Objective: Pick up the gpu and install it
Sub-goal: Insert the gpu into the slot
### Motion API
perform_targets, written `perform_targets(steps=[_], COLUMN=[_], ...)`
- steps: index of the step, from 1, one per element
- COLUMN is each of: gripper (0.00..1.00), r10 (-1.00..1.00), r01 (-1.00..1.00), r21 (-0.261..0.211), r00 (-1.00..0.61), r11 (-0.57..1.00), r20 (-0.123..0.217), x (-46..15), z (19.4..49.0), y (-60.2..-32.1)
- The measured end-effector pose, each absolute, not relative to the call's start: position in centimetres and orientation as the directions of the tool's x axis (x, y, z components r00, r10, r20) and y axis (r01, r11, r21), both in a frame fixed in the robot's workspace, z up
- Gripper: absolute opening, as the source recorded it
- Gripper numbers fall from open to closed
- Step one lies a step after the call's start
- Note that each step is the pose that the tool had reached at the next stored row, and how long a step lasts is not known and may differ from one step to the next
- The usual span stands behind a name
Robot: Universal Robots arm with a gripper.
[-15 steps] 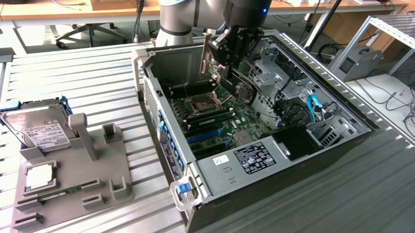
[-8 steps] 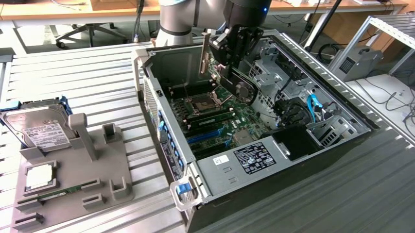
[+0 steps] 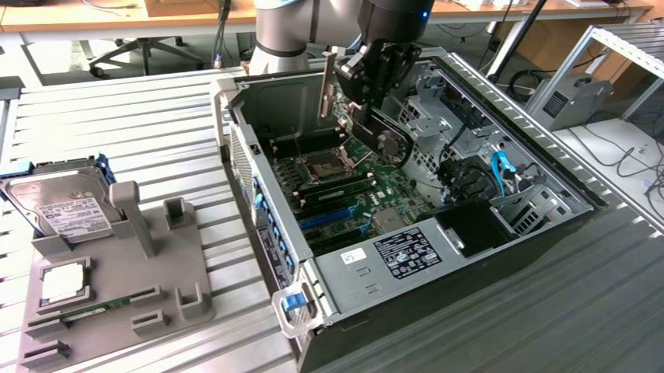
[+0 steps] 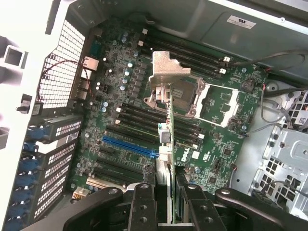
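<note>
Slatted tabletop (image 3: 155,124) bears an open computer case (image 3: 467,284); above its motherboard (image 4: 125,96), fingers (image 4: 143,207) grip the gpu (image 3: 379,134).

Single arm (image 3: 280,27) coming down over the open computer case (image 3: 230,116), wrist upright above the case; gripper (image 3: 371,102) pointing into the case, dark fingers (image 4: 143,204) clamped either side of the gpu (image 3: 390,144), card gripped edge-on

A white Dell logo (image 4: 184,155) stands on the green motherboard (image 4: 226,144), just beside the blue slot (image 4: 130,147); the other labels (image 3: 413,252) cannot be read.
</note>
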State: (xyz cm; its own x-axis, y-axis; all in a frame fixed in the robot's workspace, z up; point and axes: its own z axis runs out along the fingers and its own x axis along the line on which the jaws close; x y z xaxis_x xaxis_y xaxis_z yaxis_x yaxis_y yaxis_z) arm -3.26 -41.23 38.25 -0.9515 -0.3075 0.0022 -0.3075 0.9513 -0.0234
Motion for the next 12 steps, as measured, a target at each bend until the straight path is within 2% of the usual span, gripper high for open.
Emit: perform_targets(steps=[12], gripper=[0.27], r10=[-0.328], r01=[-0.328], r21=[-0.023], r00=[-0.945], r11=[0.944], r20=[0.002], x=[-3.26], z=[38.34], y=[-41.2])
